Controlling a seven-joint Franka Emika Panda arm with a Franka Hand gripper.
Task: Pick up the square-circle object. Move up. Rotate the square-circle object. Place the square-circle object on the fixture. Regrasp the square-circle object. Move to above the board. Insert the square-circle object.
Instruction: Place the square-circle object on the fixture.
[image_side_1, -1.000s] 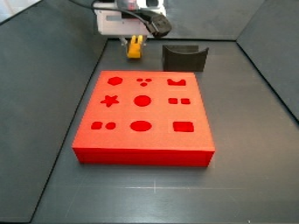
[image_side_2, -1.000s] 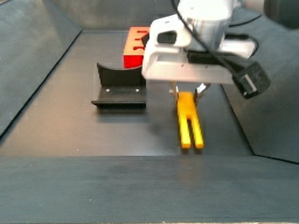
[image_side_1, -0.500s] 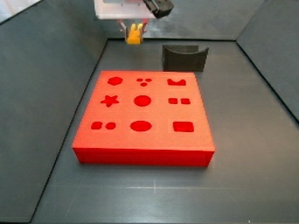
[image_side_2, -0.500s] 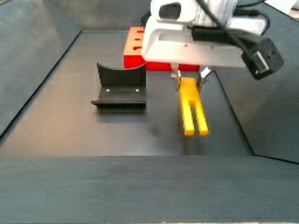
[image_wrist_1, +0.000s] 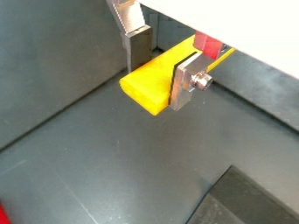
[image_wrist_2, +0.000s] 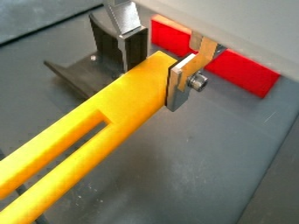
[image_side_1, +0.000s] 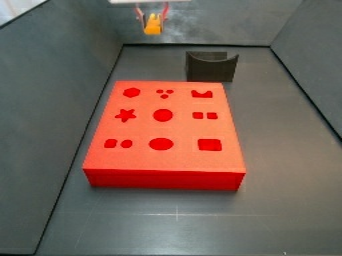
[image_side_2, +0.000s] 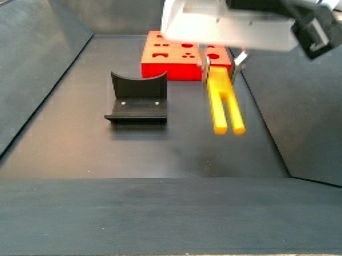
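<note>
Board (image_side_1: 163, 128) well below, fixture (image_side_2: 136, 98) off to the side, my gripper (image_wrist_2: 156, 54) clamps one end of the bar (image_wrist_2: 87, 131) in mid-air, so I rise straight, grip firm, before rotating.

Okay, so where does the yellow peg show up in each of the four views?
Wrist view: peg end-on, between the gripper fingers.
Wrist view: peg runs lengthwise from the gripper.
Side view: peg at top edge, beyond the board.
Side view: peg hangs right of the fixture.
Shared landmark: the red board.
</note>
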